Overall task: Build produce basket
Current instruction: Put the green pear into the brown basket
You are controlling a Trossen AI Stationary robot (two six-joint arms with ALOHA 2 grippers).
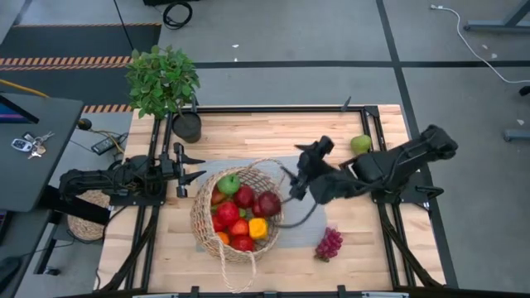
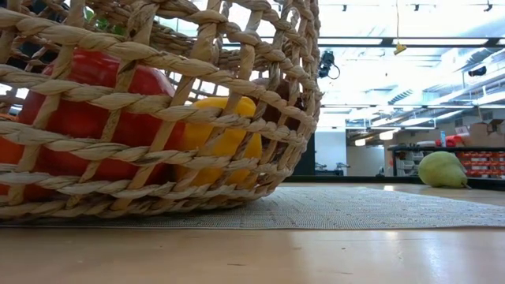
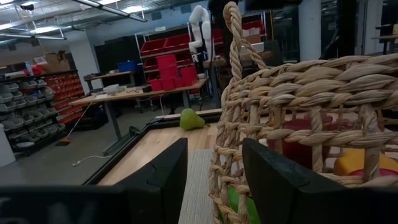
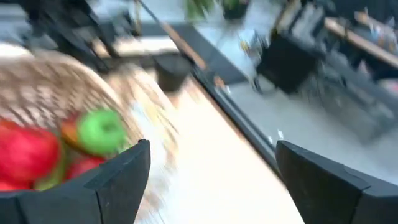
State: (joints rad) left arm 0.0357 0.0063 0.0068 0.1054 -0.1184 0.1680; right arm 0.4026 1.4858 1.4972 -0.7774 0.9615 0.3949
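The basket (image 1: 236,217) stood on a grey mat (image 1: 310,217) at the middle of the bench (image 1: 273,132), already loaded with most of the produce: red apples (image 1: 267,204), a green apple (image 1: 228,184) and a yellow pepper (image 1: 257,228).

Risk: the right end effector (image 1: 303,175) hung over the basket's right rim, and a low sweep could catch the wicker or its handle and tip the load. The grapes (image 1: 329,243), on the mat's near right corner, and the pear (image 1: 360,144), far right, lay outside the basket.

The right end effector stood wide apart and empty. The left end effector (image 1: 189,165), beside the basket's left wall, was also spread and held nothing.
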